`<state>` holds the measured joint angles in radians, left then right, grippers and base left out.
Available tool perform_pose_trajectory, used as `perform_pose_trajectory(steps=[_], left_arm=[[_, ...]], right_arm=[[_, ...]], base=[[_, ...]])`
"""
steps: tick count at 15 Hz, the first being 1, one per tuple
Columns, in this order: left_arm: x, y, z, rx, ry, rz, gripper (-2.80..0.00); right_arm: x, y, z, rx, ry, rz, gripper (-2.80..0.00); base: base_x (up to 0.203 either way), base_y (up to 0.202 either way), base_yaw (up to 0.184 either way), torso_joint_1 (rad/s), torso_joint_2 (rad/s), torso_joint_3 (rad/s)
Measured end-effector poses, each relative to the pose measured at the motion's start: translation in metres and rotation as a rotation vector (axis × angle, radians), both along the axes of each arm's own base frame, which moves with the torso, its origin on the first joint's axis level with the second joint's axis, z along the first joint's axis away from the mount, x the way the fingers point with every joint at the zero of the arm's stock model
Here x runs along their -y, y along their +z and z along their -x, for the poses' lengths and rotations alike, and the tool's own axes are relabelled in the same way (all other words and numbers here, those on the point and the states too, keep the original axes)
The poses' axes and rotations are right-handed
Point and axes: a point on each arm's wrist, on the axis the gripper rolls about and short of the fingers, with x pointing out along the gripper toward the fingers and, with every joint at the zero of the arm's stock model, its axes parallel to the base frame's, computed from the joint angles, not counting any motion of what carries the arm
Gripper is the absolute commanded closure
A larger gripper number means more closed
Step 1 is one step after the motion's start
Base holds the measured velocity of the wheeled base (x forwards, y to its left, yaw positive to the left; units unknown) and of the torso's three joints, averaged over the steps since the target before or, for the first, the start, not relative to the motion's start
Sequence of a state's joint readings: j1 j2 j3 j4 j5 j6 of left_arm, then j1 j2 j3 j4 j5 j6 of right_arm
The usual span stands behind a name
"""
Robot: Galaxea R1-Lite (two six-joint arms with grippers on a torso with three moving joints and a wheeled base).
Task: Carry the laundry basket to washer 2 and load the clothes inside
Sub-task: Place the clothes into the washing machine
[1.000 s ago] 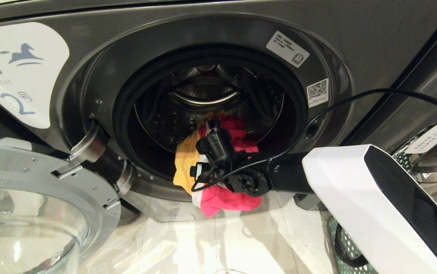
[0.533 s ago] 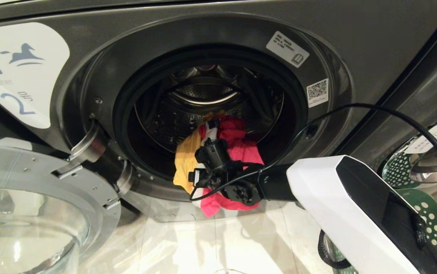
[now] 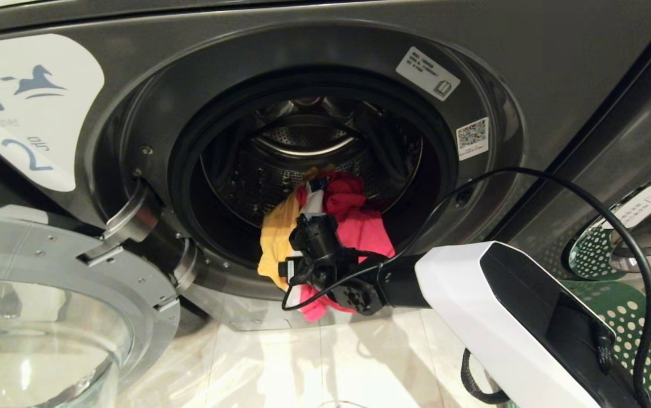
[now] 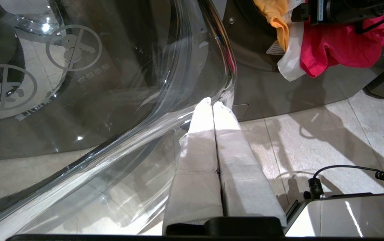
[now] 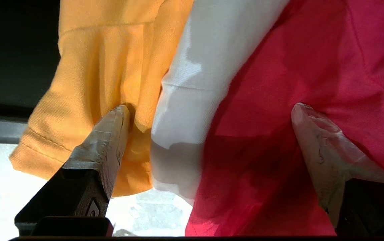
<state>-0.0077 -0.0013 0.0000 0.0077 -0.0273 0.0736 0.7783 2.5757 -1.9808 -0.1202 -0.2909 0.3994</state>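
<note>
Washer 2 [image 3: 529, 51] stands with its door swung open; its white label [image 3: 30, 107] shows a horse and a 2. The clothes hang over the drum's front lip: a yellow-orange piece [image 3: 273, 238], a pink-red one [image 3: 368, 232] and a strip of white [image 5: 192, 83]. My right gripper [image 5: 210, 112] is open wide and pushed against the hanging cloth, one fingertip [image 5: 120, 117] on the yellow, the other on the pink. The dark green laundry basket [image 3: 626, 323] sits on the floor under my right forearm. My left gripper [image 4: 212, 102] is shut and empty, low beside the door glass.
The open glass door [image 3: 36, 317] fills the lower left and curves close past my left fingers [image 4: 205, 140]. Another grey washer [image 3: 643, 226] stands to the right. A black cable [image 3: 586, 192] loops over my right arm. Pale tiled floor [image 3: 314, 362] lies below the opening.
My right forearm has swung left and lower, and the wrist has sunk against the hanging clothes. More of the basket shows at the lower right. The left arm has not moved.
</note>
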Motion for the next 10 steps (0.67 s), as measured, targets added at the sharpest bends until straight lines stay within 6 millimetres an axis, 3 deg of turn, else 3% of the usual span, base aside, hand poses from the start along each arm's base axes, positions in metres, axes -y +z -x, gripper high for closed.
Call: perform_pose_trajectory(steps=[1, 10], left_arm=[[0.0000, 0.0000, 0.0000, 0.000, 0.000, 0.000, 0.00], [0.0000, 0.0000, 0.0000, 0.000, 0.000, 0.000, 0.00]], right_arm=[[-0.0001, -0.0017, -0.0005, 0.002, 0.000, 0.006, 0.00], [0.0099, -0.0032, -0.0091, 0.024, -0.024, 0.065, 0.00]], base=[[0.000, 0.000, 0.000, 0.000, 0.00, 0.000], [0.000, 0.000, 0.000, 0.000, 0.00, 0.000]])
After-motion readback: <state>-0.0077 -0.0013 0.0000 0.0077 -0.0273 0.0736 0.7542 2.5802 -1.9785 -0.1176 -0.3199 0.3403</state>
